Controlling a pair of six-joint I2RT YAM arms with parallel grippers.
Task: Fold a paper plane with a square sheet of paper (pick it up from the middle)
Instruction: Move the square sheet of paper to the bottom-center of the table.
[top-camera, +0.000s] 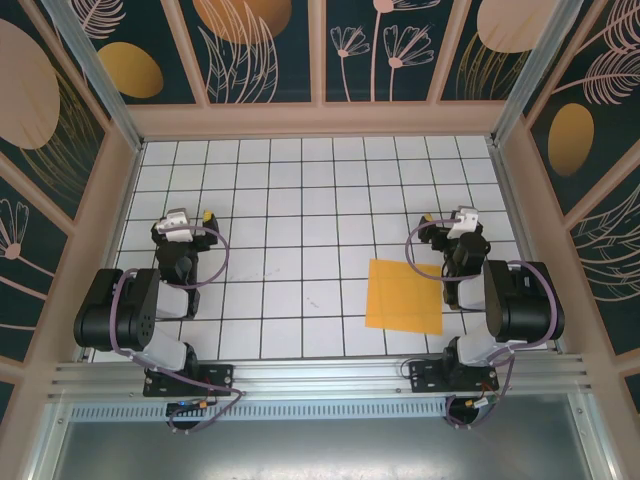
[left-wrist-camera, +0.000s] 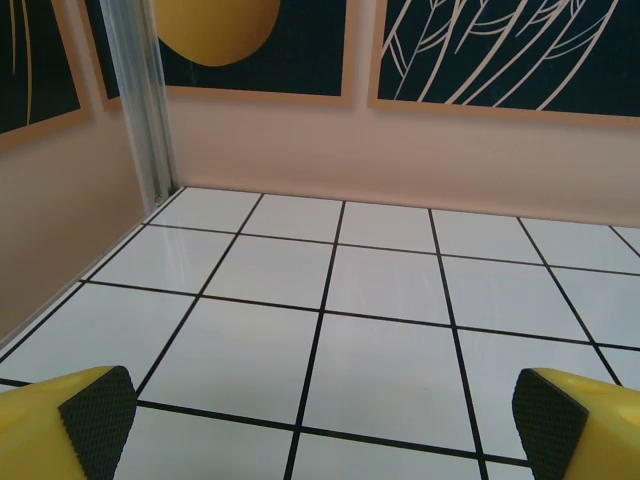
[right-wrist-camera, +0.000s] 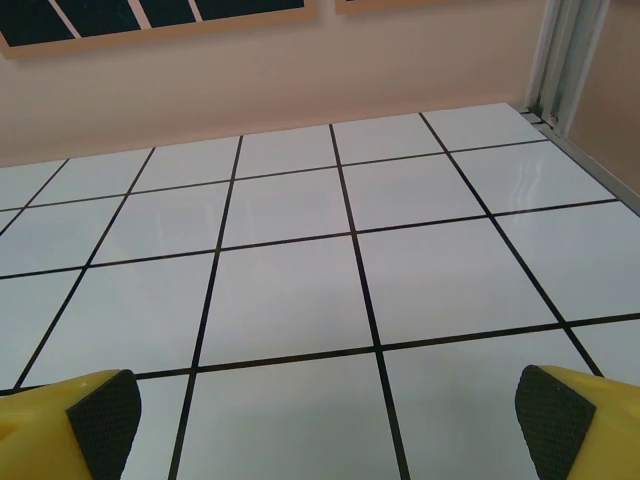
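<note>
Now: square sheet of paper (top-camera: 404, 296) lies flat on the surface (top-camera: 300, 200), just beside the right end effector (right-wrist-camera: 325, 425). Likely light, limp, slippery against tile; pinch its middle. Both it and the left end effector (left-wrist-camera: 325, 425) stand wide apart, empty.

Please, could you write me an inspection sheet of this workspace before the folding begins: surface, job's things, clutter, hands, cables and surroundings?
Surface: white tiled table with black grid lines, looks clean.
Job's things: square sheet of paper, orange-yellow, lying flat and unfolded beside the right arm; no fold made yet.
Clutter: nothing seen.
Hands: left hand open, empty, over bare tiles; right hand open, empty, over bare tiles.
Cables: purple cables looped along the arms.
Surroundings: walls with dark floral panels; aluminium posts at the corners.
</note>
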